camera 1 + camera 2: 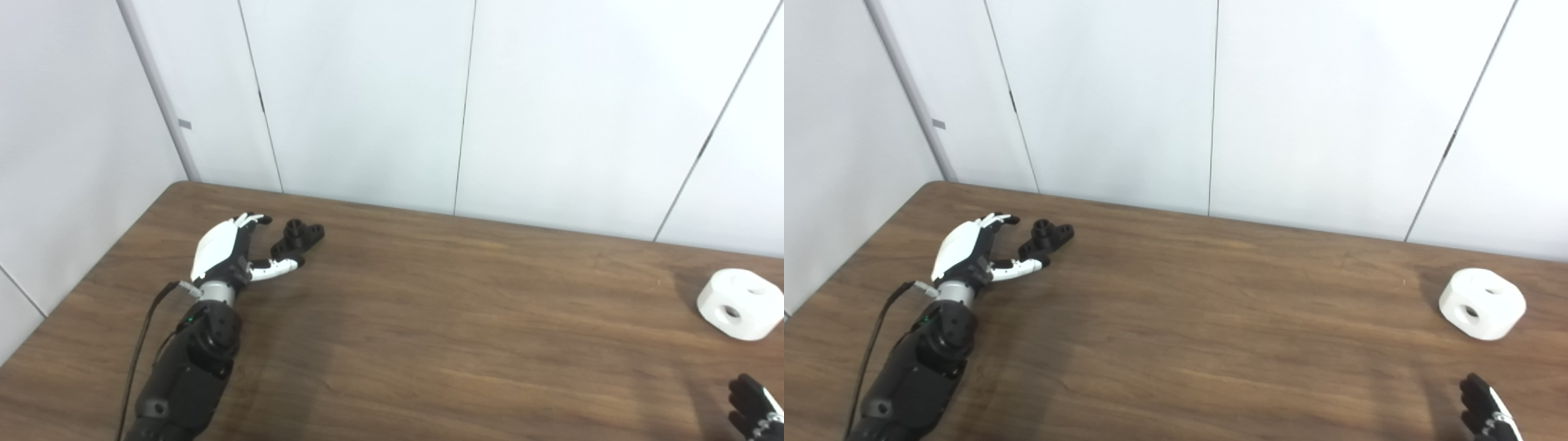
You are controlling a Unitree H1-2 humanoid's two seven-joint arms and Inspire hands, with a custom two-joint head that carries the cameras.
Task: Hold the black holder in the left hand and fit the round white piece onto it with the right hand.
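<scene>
Right hand (1488, 410) cropped by bottom edge.

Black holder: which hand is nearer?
Left. The left hand sits right beside the black holder, fingers open toward it. The right hand is across the table.

light: even, bright, from overhead | shadows: soft on table (429, 318) | glare: none | focus: slightly soft throughout

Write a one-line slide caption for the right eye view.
Open left hand reaches beside the black holder on the wooden table; the round white piece waits far right.
</scene>
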